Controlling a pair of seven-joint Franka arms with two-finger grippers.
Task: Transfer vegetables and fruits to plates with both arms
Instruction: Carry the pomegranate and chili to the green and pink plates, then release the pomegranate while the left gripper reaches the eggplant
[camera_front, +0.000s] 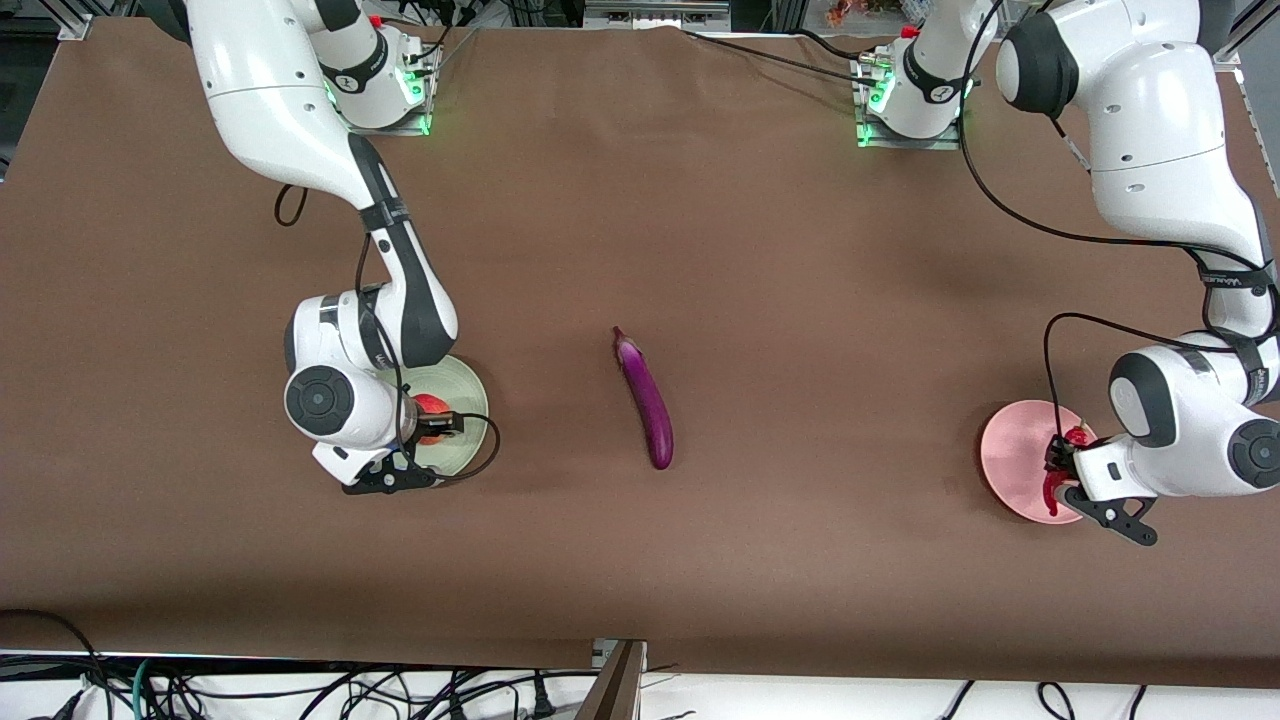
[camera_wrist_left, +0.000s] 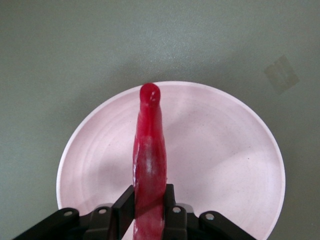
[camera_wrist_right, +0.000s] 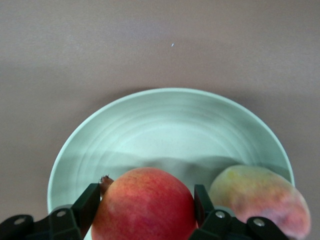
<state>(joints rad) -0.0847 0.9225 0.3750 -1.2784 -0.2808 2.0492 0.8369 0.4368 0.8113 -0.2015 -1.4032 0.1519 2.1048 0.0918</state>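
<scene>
Pale pink matte round plate (camera_wrist_left: 240, 165) lies beneath the left gripper (camera_wrist_left: 149, 210), clamped on the thin red chili pepper (camera_wrist_left: 149, 155); lower it flat before letting go. The right gripper (camera_wrist_right: 145, 205) grips the round shiny red pomegranate-like fruit (camera_wrist_right: 145, 207) over the pale green round plate (camera_wrist_right: 165, 125), beside the elongated yellow-red mango (camera_wrist_right: 260, 200); release clear of it. The long glossy purple eggplant (camera_front: 645, 398) lies mid-table, between the 2 plates.
</scene>
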